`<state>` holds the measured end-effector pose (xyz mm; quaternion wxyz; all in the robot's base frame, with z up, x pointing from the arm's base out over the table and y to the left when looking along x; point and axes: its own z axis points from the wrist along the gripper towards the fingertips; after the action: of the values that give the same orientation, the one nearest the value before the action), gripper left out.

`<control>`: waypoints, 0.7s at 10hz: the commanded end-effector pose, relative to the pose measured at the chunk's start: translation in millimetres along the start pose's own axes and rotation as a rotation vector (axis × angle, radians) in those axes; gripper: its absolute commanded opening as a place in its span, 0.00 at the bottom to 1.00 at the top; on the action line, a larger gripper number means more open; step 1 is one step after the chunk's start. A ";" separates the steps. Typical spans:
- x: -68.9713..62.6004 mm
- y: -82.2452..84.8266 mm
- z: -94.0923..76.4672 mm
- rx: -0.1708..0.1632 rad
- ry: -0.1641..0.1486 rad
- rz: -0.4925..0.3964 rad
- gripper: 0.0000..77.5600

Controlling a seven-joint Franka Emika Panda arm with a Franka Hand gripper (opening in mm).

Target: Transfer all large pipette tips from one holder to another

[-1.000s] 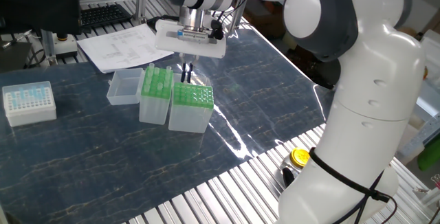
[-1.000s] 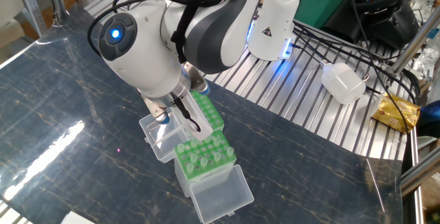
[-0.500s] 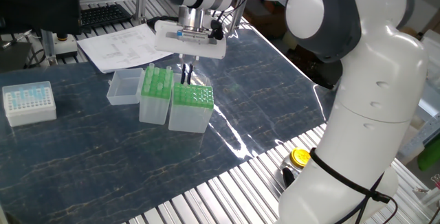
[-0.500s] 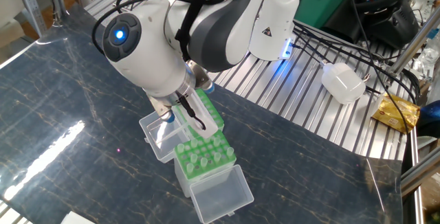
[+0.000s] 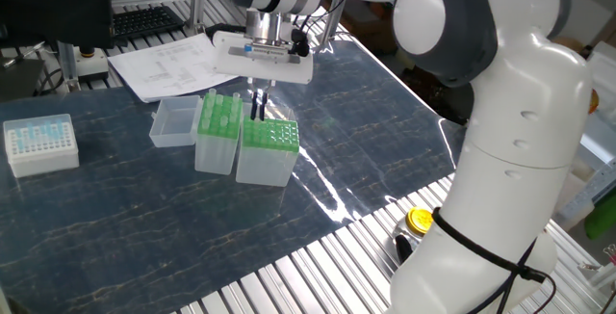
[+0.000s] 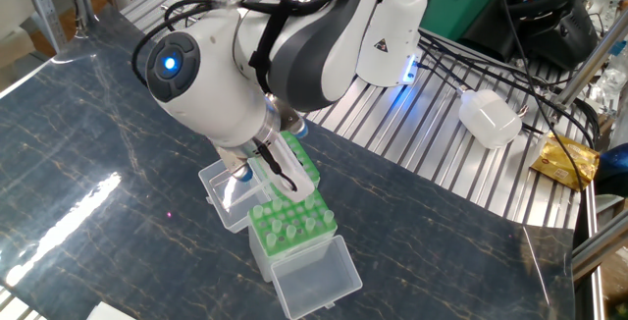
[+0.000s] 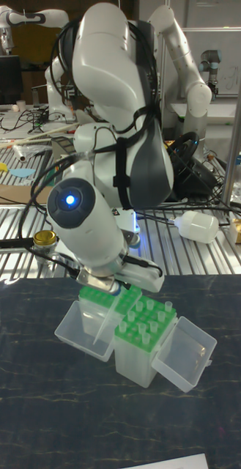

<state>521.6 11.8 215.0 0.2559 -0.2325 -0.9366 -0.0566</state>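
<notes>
My gripper (image 5: 258,112) hangs over the seam between the two green-topped boxes, with its black fingers close together. In the tall fixed view, the gripper (image 7: 113,292) is shut on a large pipette tip (image 7: 105,319) that slants down from it. The wider holder with the flat green grid top (image 5: 269,135) stands to the right. The narrower, taller holder (image 5: 219,116) stands against its left side. Several whitish tips stand in the narrower holder (image 6: 292,224) (image 7: 149,316). My arm hides most of the wider holder (image 6: 297,158) in the other fixed view.
A clear lidless tray (image 5: 175,121) touches the narrower holder's left side. A white box with pale-blue tips (image 5: 40,143) sits at the far left. Papers (image 5: 171,64) lie behind the boxes. A yellow-capped item (image 5: 421,221) rests on the metal slats beside my base.
My gripper has shifted a little towards the narrower holder, still shut. The boxes have not moved.
</notes>
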 end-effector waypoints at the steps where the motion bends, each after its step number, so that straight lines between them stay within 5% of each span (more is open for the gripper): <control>1: -8.9 5.0 2.1 0.026 0.045 -0.013 0.01; 7: -10.4 3.8 1.1 0.045 0.077 -0.013 0.01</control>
<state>530.4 11.0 208.8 0.2991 -0.2175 -0.9279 -0.0466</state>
